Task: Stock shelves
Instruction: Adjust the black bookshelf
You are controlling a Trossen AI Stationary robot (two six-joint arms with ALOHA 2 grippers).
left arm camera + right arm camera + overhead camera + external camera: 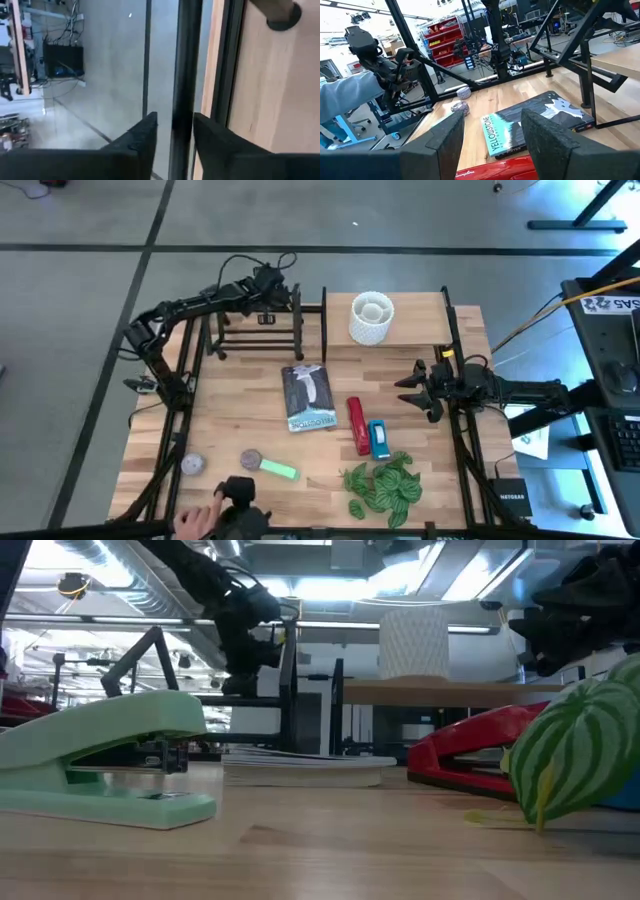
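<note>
Left tool point(283, 293) is up at the small black rack point(258, 320) at the desk's point(230, 430) far left, fingers narrowly parted astride one thin bar, squeezing nothing. Right tool point(409, 387) hovers wide open, empty, right of the Yellowstone book point(308, 397). The wood shelf board point(420, 320) carries only a white pot point(372, 317). Looks like stocking hasn't begun; that book seems the nearest pick, with open desk around it
</note>
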